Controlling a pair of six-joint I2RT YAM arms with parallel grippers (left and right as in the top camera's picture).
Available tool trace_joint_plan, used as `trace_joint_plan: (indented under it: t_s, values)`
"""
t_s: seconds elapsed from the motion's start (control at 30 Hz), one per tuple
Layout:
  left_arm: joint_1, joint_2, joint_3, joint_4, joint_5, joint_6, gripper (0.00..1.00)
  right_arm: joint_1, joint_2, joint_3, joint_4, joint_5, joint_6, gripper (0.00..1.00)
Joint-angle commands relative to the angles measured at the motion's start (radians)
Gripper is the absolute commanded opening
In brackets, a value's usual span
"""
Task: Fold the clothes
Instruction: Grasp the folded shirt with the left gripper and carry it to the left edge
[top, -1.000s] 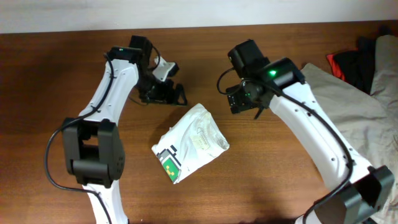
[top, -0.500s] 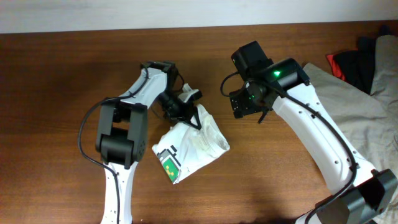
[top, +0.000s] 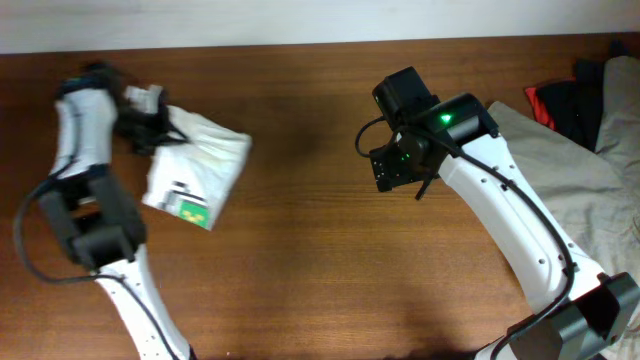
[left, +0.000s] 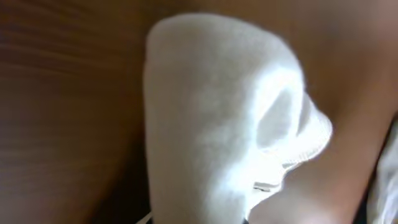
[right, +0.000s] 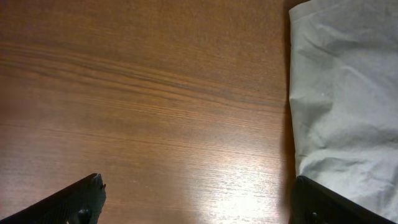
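The clothes, a folded white T-shirt (top: 200, 160) with a green printed patch (top: 190, 208), lie at the table's far left. My left gripper (top: 150, 118) is shut on the shirt's upper left edge. In the left wrist view, blurred white cloth (left: 211, 112) fills the middle of the frame close up and hides the fingers. Right of the table's middle, my right gripper (top: 400, 168) hangs open above bare wood, far from the shirt. Its two dark fingertips (right: 84, 196) stand wide apart with nothing between them.
A large khaki-beige garment (top: 565, 165) covers the right side of the table, its edge (right: 342, 106) close to my right gripper's right finger. A black-and-red garment (top: 560, 105) lies at the back right corner. Brown wooden tabletop (top: 300, 250) spans the middle.
My left gripper has shut on the T-shirt and swept it from the middle of the table to the far left. The right arm has barely moved.
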Motion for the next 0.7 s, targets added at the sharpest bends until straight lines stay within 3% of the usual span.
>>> trace_joint_plan:
  t_s: [0.0,0.07,0.1,0.13,0.17,0.27,0.37,0.5,0.67]
  values:
    - [0.183,-0.001,0.106,0.052,-0.003,-0.102,0.01,-0.007,-0.032,0.02,0.0,0.013,0.011,0.99]
    - [0.271,0.0,0.107,0.106,-0.003,-0.132,0.01,-0.007,-0.032,0.02,0.0,0.013,0.011,0.99]
    - [0.306,0.0,0.107,0.119,-0.003,-0.131,0.09,-0.007,-0.032,0.02,0.0,0.013,0.011,0.99]
    - [0.33,0.0,0.107,0.126,-0.003,-0.132,0.63,-0.007,-0.032,0.02,0.0,0.012,0.011,0.99]
    - [0.357,0.0,0.107,0.137,-0.003,-0.132,0.99,-0.007,-0.032,0.02,0.0,0.012,0.019,0.99]
    - [0.401,0.0,0.113,0.138,-0.017,-0.132,0.99,-0.007,-0.032,0.02,-0.001,0.009,0.019,0.99]
    - [0.42,-0.002,0.162,0.094,-0.147,-0.132,0.99,-0.007,-0.032,0.02,-0.008,0.009,0.019,0.99]
    - [0.41,-0.021,0.292,0.037,-0.152,-0.136,0.99,-0.007,-0.032,0.02,-0.007,0.009,0.019,0.99]
    - [0.298,-0.093,0.378,-0.049,0.053,-0.05,0.99,-0.007,-0.032,0.02,0.013,0.0,0.026,0.99]
